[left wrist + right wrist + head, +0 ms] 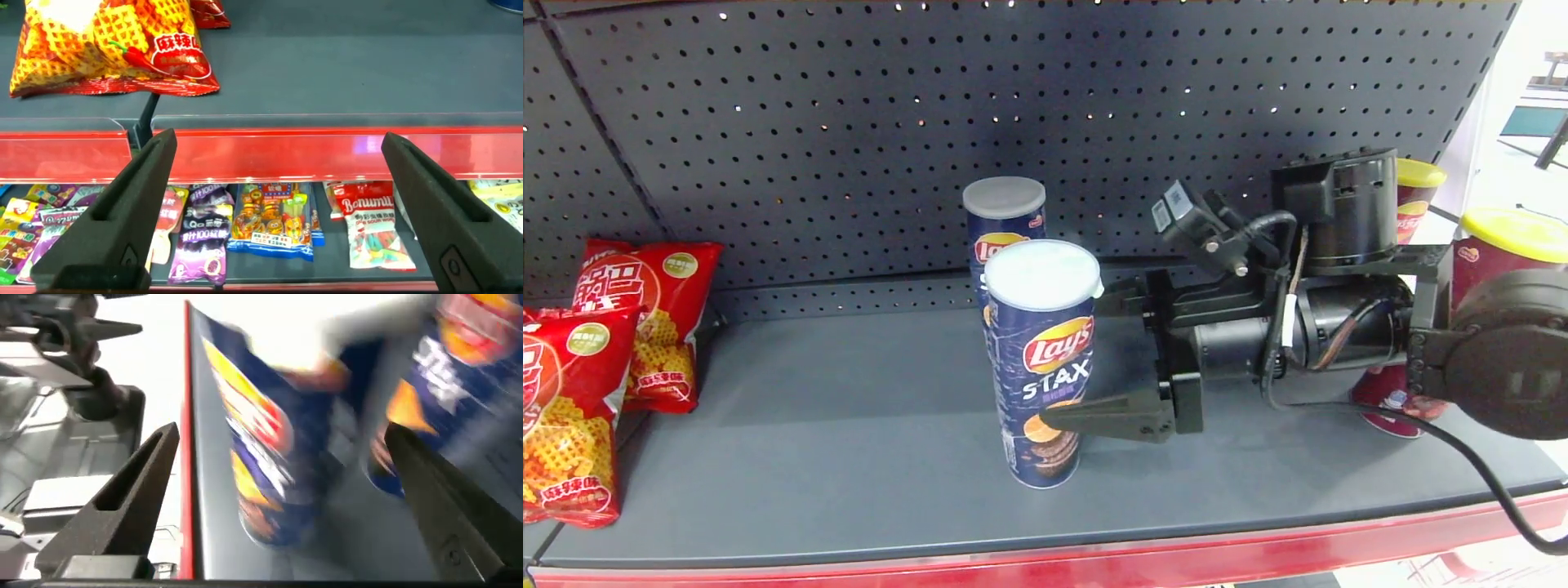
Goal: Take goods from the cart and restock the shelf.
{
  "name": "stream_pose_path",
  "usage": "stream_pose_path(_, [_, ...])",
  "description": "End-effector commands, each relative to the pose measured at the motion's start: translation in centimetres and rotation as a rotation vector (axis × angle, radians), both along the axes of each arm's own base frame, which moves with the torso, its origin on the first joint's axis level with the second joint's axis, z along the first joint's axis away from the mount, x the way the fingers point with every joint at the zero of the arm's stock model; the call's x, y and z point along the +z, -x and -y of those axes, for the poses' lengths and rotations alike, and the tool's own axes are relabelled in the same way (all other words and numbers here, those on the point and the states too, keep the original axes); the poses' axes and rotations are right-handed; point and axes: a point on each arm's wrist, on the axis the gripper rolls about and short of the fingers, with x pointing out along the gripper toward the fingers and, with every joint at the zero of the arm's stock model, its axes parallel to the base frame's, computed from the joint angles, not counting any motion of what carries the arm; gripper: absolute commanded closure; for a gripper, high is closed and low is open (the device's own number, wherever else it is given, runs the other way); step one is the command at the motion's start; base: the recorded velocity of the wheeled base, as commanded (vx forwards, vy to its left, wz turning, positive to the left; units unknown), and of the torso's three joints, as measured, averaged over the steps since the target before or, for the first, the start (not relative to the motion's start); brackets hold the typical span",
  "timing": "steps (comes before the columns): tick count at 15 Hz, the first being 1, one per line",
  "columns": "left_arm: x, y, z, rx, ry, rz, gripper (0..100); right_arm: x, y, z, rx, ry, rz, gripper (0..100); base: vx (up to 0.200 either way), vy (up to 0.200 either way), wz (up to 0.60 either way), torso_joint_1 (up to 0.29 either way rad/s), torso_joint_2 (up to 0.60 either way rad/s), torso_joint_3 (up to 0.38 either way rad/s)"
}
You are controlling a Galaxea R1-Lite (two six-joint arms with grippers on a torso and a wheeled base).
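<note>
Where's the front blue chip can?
Head view: the front can stands at the middle of the shelf, just before the back can, between the open fingers of the right gripper.

A dark grey shelf [849,425] with a red front edge stands before a perforated back panel [849,122]. Near its middle a blue crisp canister [1045,343] stands upright, with a second blue canister [1005,216] just behind it. The right gripper [1074,363] reaches in from the right, its fingers spread either side of the front canister. Two red snack bags [645,318] lean at the left end, and red canisters with yellow lids [1503,253] stand at the right, behind the arm.
</note>
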Motion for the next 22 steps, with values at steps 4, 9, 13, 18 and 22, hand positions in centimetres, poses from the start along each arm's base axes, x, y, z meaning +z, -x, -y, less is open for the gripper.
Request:
stream_pose_path(4, [0.0, 0.0, 0.0, 0.001, 0.0, -0.002, 0, -1.1, 0.4, -3.6, 0.085, -0.003, 0.001, 100, 0.0, 0.0, 0.0, 0.0, 0.0, 0.0])
stream_pose_path(9, [0.0, 0.0, 0.0, 0.001, 0.0, -0.001, 0, -0.7, 0.6, -4.1, 0.092, -0.011, 0.006, 100, 0.0, 0.0, 0.0, 0.0, 0.0, 0.0])
stream_pose_path(13, [0.0, 0.0, 0.0, 0.001, 0.0, -0.001, 0, -0.3, 0.1, -4.3, 0.062, -0.023, 0.006, 100, 0.0, 0.0, 0.0, 0.0, 0.0, 0.0])
stream_pose_path(18, [0.0, 0.0, 0.0, 0.001, 0.0, -0.002, 0, -0.3, -0.5, -4.9, 0.025, -0.032, -0.01, 100, 0.0, 0.0, 0.0, 0.0, 0.0, 0.0])
stream_pose_path(22, [0.0, 0.0, 0.0, 0.001, 0.0, -0.002, 0, -0.8, -0.6, -5.0, 0.018, -0.03, -0.023, 100, 0.0, 0.0, 0.0, 0.0, 0.0, 0.0])
